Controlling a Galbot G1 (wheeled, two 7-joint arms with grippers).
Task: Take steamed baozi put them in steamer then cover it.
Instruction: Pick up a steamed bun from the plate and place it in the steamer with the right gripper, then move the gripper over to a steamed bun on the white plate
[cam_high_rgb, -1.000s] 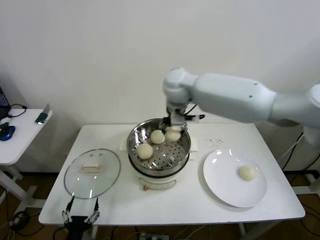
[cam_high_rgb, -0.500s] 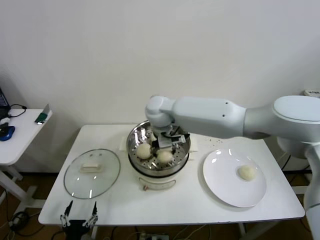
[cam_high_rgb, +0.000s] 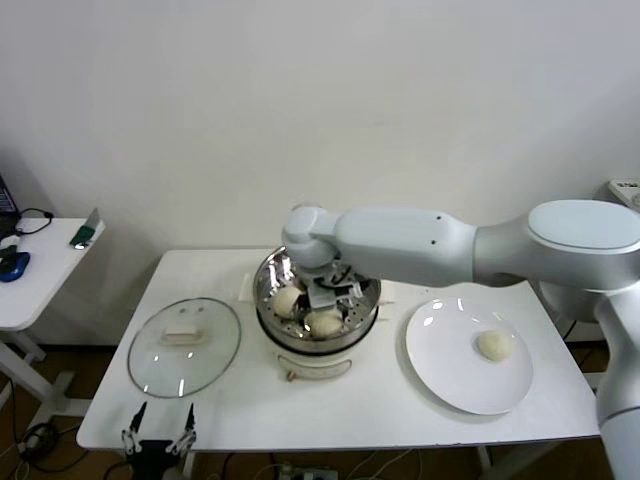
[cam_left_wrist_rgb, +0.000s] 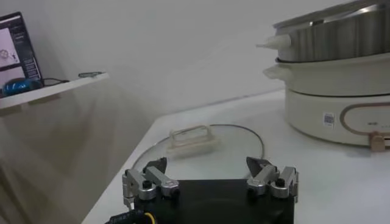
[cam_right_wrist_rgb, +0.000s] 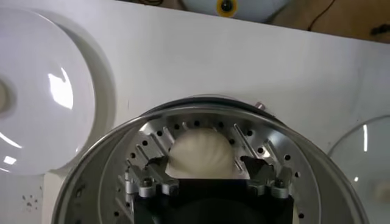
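One pleated cream-white dough bun (cam_right_wrist_rgb: 201, 152) sits between the right gripper's (cam_right_wrist_rgb: 206, 171) spread fingers inside the shiny perforated steel steamer (cam_high_rgb: 268, 290), where careless lifting could drag it; the left gripper (cam_left_wrist_rgb: 210, 176), also spread, idles at the tabletop's front edge.

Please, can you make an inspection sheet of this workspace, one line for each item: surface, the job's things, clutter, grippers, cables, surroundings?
Surface: white table, some dark specks near the plate.
Job's things: steamer at centre with baozi inside, two showing in the head view; one baozi on the white plate; glass cover flat on the table, off the steamer.
Clutter: laptop, blue mouse-like item and small green item on the side table.
Grippers: right gripper open inside the steamer, a bun between its fingers; left gripper open, low at the table's front edge, near the cover.
Cables: black cable on the side table.
Surroundings: white wall; small side table on the robot's left.
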